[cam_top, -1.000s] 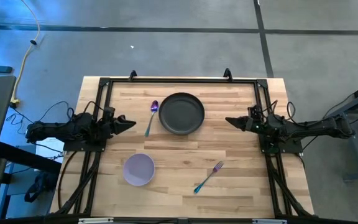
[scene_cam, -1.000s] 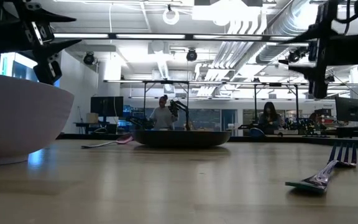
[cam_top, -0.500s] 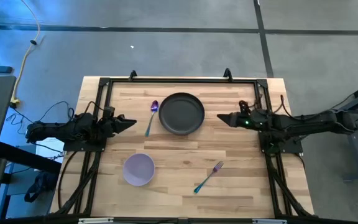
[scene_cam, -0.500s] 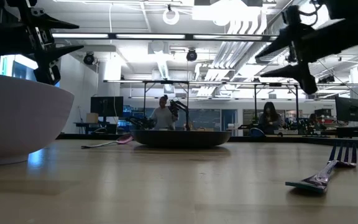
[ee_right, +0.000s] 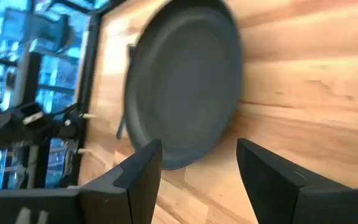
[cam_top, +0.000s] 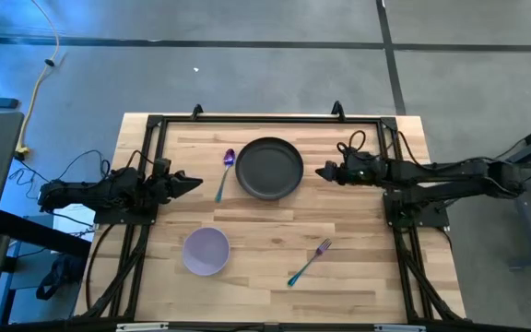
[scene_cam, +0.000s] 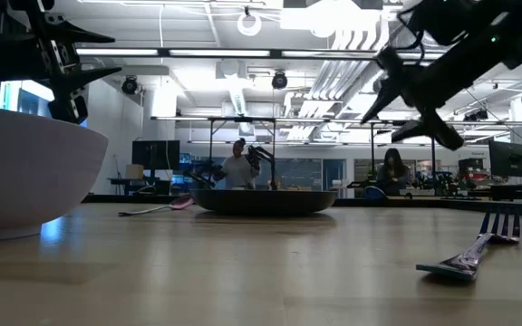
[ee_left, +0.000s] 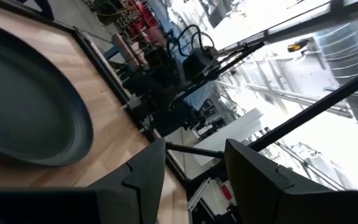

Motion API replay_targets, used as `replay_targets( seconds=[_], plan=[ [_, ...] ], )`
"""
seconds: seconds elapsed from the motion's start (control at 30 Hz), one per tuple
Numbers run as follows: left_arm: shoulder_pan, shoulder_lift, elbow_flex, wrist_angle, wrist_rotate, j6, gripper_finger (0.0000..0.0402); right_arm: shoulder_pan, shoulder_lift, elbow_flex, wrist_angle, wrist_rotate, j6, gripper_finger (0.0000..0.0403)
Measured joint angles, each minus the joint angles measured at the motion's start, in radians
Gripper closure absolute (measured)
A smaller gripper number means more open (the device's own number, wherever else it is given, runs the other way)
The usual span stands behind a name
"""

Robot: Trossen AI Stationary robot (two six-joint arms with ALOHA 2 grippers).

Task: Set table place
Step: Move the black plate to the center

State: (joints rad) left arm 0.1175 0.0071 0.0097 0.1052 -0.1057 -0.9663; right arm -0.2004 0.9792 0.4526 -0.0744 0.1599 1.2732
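Note:
The dark grey plate [cam_top: 269, 168] lies flat on the table [cam_top: 275, 258], toward its far side. The purple-headed spoon [cam_top: 225, 173] lies just left of the plate. The lavender bowl [cam_top: 206, 251] stands near the left front, and the teal-handled fork [cam_top: 310, 262] lies right of it. My right gripper [cam_top: 322, 172] hovers open above the table just right of the plate [ee_right: 179, 81], its fingers pointing at the plate. My left gripper [cam_top: 195, 183] waits open at the table's left side, left of the spoon.
Black frame rails [cam_top: 146, 175] run along the table's left, right and far sides. Bare wood [cam_top: 275, 217] lies between the plate and the bowl and fork. In the low view people [scene_cam: 236, 167] sit at desks in the room beyond the table.
My right gripper has moved from the table's right side toward the plate, reaching leftward and tipping downward in the low view. My left arm, the plate, bowl, spoon and fork have kept their places.

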Motion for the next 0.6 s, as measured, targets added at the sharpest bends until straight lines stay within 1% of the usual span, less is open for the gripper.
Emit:
replay_targets(
  seconds=[0.1,0.23,0.33,0.47,0.6],
  plan=[
    [0.000,0.000,0.000,-0.015,-0.005,0.000,0.0245,-0.022,0.046,0.000,0.015,-0.002,0.028,0.0203],
    [0.000,0.000,0.000,-0.039,-0.018,0.000,0.0245,-0.044,0.114,0.018,0.040,-0.009,0.028,0.0205],
    [0.000,0.000,0.000,-0.055,-0.031,0.000,0.0245,-0.061,0.186,0.084,-0.011,-0.023,-0.016,0.0214],
    [0.000,0.000,0.000,-0.054,-0.045,0.012,0.0245,-0.099,0.304,0.194,-0.110,-0.049,-0.102,0.0237],
    [0.000,0.000,0.000,-0.053,-0.045,0.015,0.0245,-0.148,0.405,0.268,-0.153,-0.112,-0.174,0.0253]
  ],
)
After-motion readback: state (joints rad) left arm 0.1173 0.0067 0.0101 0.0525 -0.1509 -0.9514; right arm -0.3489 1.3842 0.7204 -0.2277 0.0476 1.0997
